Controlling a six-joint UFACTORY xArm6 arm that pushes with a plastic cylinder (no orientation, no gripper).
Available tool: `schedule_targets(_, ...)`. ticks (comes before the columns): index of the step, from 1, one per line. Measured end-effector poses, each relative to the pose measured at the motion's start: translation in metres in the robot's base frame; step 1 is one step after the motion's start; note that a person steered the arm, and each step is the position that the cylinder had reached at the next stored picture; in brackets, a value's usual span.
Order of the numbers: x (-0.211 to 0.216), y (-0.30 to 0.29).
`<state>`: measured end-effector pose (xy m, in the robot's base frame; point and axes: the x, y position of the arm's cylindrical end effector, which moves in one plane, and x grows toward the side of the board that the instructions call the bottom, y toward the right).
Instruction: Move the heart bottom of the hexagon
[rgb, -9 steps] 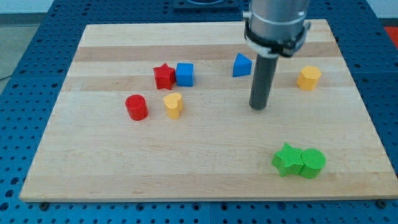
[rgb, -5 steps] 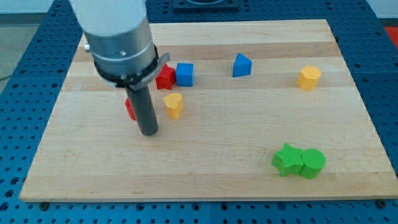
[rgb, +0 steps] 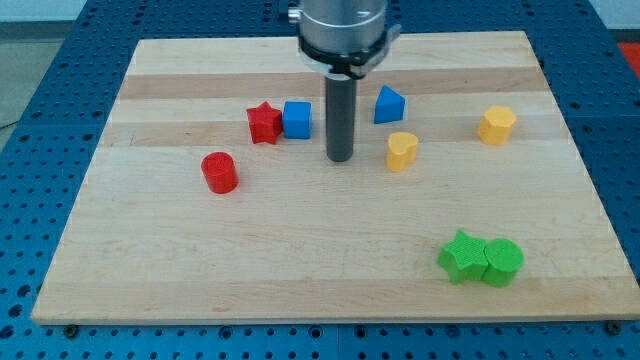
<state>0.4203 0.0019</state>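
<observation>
Our rod comes down from the view's top; my tip sits on the bench, touching no block. We carry no pincer — only the rod — so nothing is clenched or released.

The yellow heart lies to the view's right of the tip, near but apart. The yellow hexagon is farther right and slightly toward the top; the heart is to its left, a little lower, not below it.

The blue triangle sits right of the rod, above the heart. The blue cube is just left of the rod, touching the red star. The red cylinder is farther left, lower.

Well off toward bottom right — green star and green cylinder, touching.
</observation>
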Motion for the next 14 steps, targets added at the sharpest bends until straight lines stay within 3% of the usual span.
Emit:
schedule_targets(2, -0.004, 0.107)
schedule_targets(3, -0.004, 0.134)
schedule_targets(5, 0.021, 0.033)
schedule_targets(7, 0.016, 0.136)
schedule_targets(8, 0.014, 0.160)
schedule_targets(10, 0.059, 0.132)
schedule_targets(14, 0.010, 0.179)
